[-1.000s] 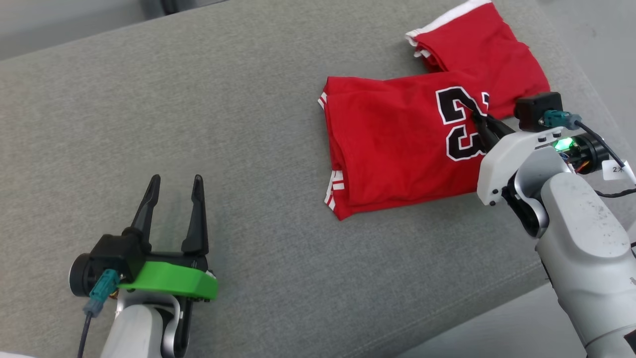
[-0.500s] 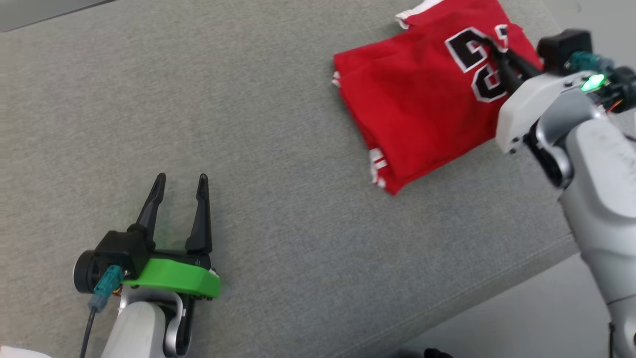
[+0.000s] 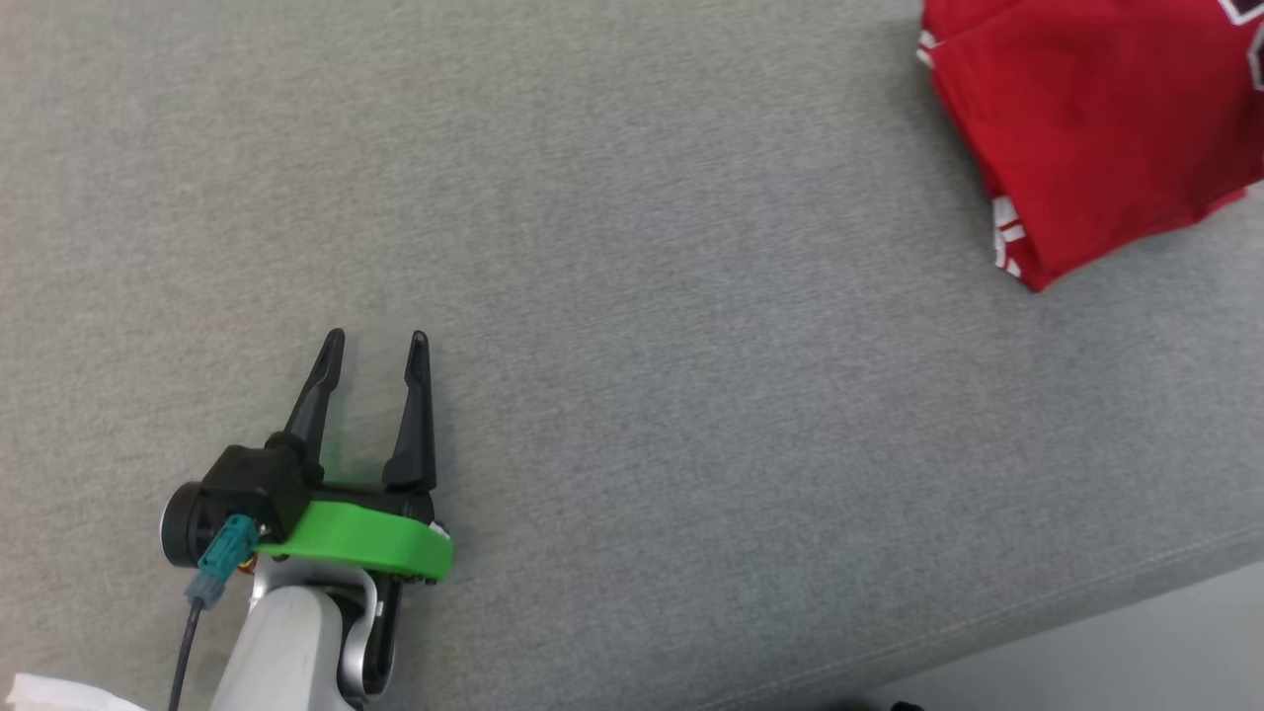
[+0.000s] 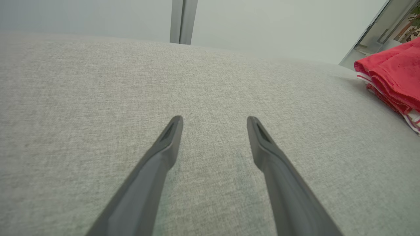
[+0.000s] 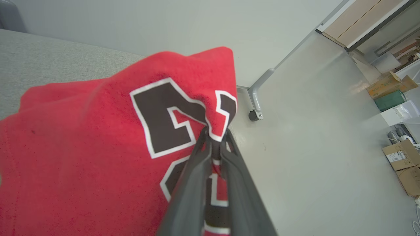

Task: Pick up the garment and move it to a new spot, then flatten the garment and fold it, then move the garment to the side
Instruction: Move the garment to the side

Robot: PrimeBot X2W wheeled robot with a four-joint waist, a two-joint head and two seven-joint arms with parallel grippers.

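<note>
Red garment [image 5: 82, 157] pinched between right jaws, left jaws spread apart.

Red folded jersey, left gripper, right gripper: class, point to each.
Red folded jersey [image 3: 1096, 128], head view, its plain red front.
Left gripper [image 3: 377, 339], head view, midway between open fingertips.
Right gripper [image 5: 215, 137], right wrist view, between tips pinching jersey.

The garment [image 3: 1106, 118] is a red jersey with black, white-edged numerals and white striped trim, folded into layers. It sits at the far right of the grey fabric surface [image 3: 592, 296], its numbered part bunched and pinched in the right pincer [image 5: 215, 135].
</note>
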